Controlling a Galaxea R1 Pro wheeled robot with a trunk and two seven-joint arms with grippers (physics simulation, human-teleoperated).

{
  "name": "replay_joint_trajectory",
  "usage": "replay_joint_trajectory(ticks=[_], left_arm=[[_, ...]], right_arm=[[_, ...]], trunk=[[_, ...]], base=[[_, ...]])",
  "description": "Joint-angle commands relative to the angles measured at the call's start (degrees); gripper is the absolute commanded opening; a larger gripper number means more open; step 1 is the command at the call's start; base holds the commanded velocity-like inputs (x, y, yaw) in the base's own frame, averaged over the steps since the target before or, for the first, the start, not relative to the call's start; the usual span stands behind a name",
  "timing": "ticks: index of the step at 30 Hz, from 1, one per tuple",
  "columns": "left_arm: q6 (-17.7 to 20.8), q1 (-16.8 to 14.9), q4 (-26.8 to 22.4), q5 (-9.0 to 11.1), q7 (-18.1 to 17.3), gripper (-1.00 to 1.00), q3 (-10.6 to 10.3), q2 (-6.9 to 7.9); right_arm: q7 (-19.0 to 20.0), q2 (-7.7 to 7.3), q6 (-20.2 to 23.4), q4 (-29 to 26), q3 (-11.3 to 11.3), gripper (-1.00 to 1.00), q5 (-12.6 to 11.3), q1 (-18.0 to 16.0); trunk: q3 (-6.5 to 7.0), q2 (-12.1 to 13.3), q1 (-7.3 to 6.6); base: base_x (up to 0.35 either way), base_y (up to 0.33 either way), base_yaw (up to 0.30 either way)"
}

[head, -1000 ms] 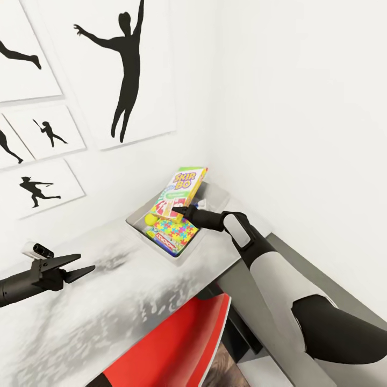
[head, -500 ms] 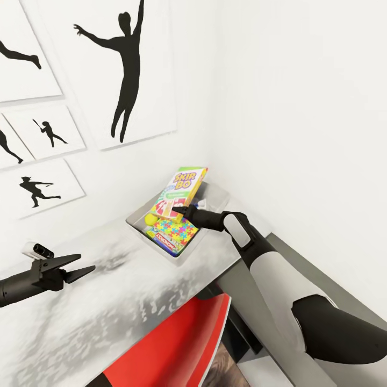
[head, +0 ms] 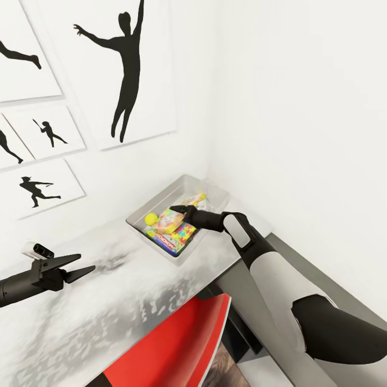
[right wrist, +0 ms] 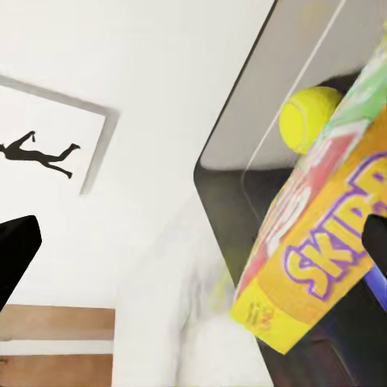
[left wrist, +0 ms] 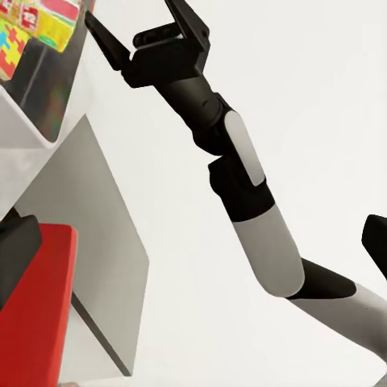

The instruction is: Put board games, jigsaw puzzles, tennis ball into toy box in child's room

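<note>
Skip-Bo board game (right wrist: 322, 242): cut off by the right wrist view's edge, print motion-blurred.
Toys in the toy box (head: 210, 189): a blurred, overlapping heap in the head view.
Right gripper (head: 179, 210): finger spread indiscernible there.

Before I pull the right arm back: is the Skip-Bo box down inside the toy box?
Inside: the Skip-Bo box lies within the toy box walls, beside the tennis ball, off the open right gripper.
</note>
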Motion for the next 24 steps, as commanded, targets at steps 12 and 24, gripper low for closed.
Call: replay_joint_trajectory(ticks=[12, 24], left_arm=[[0.18, -0.04, 0.01, -0.15, -0.18, 1.00, 0.03, 0.02], [0.18, -0.07, 0.01, -0.95, -0.23, 1.00, 0.05, 0.03]], right_arm=[[0.12, 0.00, 0.14, -0.31, -0.12, 1.00, -0.21, -0.05], [0.03, 0.00, 0.22, -4.26, -0.35, 1.00, -0.26, 0.28]], trunk=[[-0.10, -0.11, 0.03], [0.29, -0.11, 0.03]], base=[[0.000, 0.000, 0.000], [0.000, 0.000, 0.000]])
